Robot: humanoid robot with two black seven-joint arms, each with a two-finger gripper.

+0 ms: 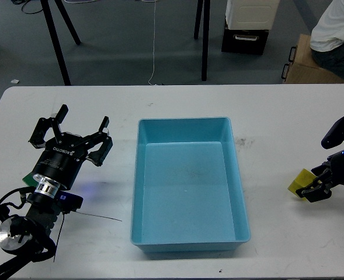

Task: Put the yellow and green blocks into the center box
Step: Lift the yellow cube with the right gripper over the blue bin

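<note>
Our light blue center box [189, 181] sits in the middle of the white worktop [277, 116], between our two arms, and it holds nothing yet, which makes sense as the shared drop point both arms can reach. Our left gripper [72, 131] rests to the left of the box with its fingers spread wide and nothing between them. A small patch of dark green [28, 177] shows at the left edge of that arm's wrist; we take it to be the green block, but the arm covers most of it, so we cannot confirm its shape or whether it lies flat. At the right edge, our right gripper [318, 186] is down on the yellow block [301, 181], with dark fingers on either side of it; it looks closed on the block, though the gripper is small, dark and partly cut off. The yellow block appears to sit on the worktop, well apart from the box.
</note>
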